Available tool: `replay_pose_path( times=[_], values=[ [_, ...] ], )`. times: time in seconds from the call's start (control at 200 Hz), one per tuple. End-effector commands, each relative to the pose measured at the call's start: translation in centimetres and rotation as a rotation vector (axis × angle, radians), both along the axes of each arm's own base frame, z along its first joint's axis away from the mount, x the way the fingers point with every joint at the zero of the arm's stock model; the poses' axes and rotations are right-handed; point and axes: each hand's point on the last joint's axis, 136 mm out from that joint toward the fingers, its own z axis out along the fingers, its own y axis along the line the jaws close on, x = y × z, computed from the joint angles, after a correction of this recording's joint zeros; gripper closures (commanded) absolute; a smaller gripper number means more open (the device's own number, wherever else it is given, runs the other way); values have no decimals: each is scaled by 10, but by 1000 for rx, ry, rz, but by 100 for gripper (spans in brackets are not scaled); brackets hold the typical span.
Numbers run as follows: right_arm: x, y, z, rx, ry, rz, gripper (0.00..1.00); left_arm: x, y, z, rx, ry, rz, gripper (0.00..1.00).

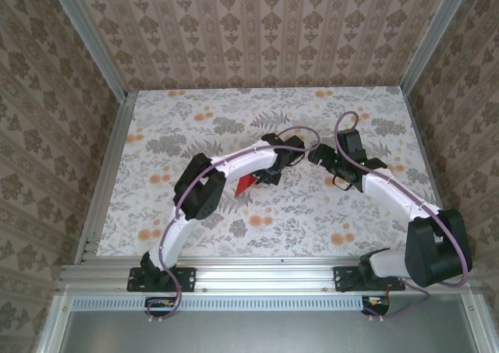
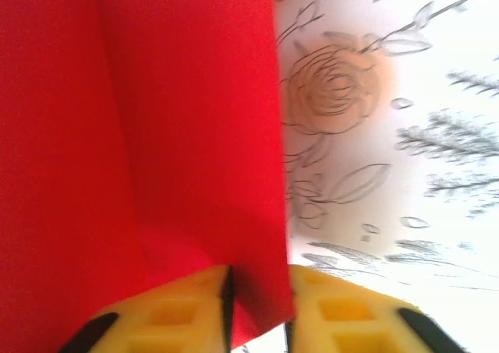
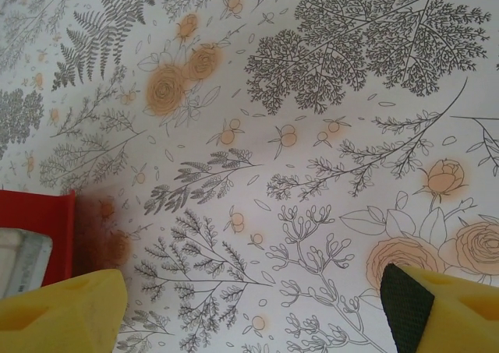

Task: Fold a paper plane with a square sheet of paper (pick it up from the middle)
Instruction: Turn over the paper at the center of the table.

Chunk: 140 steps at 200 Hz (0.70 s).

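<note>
The red sheet of paper [image 2: 156,135] is found near the middle of the flowered desk [image 3: 312,174], under the tip of the left arm. It is no longer flat: in the left wrist view a crease is seen running up it, with one panel raised steeply from the other, so at least one fold is judged to be made, while no dart shape can be made out. The left gripper [image 2: 260,283] is set at the lower edge of this raised panel, its yellow fingers [image 2: 179,314] a little apart with the paper's edge between them. Whether the paper is pinched or merely straddled cannot be told. Such a placement at the crease is probably meant to keep the panel upright or to press the fold line. The right gripper [image 3: 257,322] is held well above bare desk just beside the paper, spread wide with nothing in it, and a corner of the red sheet is seen at the left of its view. It is judged to be kept ready there for taking or flattening the next flap.
</note>
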Motion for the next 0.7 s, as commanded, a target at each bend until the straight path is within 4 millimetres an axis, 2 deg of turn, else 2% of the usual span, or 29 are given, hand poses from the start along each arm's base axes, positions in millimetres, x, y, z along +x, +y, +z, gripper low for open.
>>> replay_pose_path(
  times=[0.0, 0.1, 0.185, 0.28, 0.375, 0.395, 0.405, 0.43, 0.49, 0.595, 0.695],
  values=[
    [-3, -3, -2, 25, 2, -26, 13, -12, -35, 36, -179, 33, -64, 65],
    [-3, 4, -4, 62, 9, 8, 13, -22, -56, 69, -351, 54, -112, 58],
    [-3, 16, -5, 107, 14, 56, 13, -28, -62, 94, -470, 62, -135, 53],
    [-4, 35, -6, 182, 20, 138, 12, -28, -54, 111, -583, 78, -115, 51],
    [-8, 59, -6, 254, 31, 226, 12, -21, -33, 122, -691, 77, -53, 45],
    [-9, 65, -5, 267, 29, 244, 12, -20, -29, 123, -714, 76, -38, 43],
    [-10, 68, -12, 270, 50, 249, 11, -19, -26, 124, -726, 75, -30, 42],
    [-11, 75, -14, 282, 62, 269, 11, -16, -18, 124, -750, 73, -4, 40],
    [-16, 94, -19, 310, 86, 312, 11, -9, 1, 120, -804, 75, 62, 38],
    [-24, 123, -28, 353, 133, 360, 11, -4, 30, 101, -856, 102, 166, 38],
    [-33, 145, -39, 383, 180, 386, 12, -6, 43, 79, -882, 138, 225, 42]
  ],
)
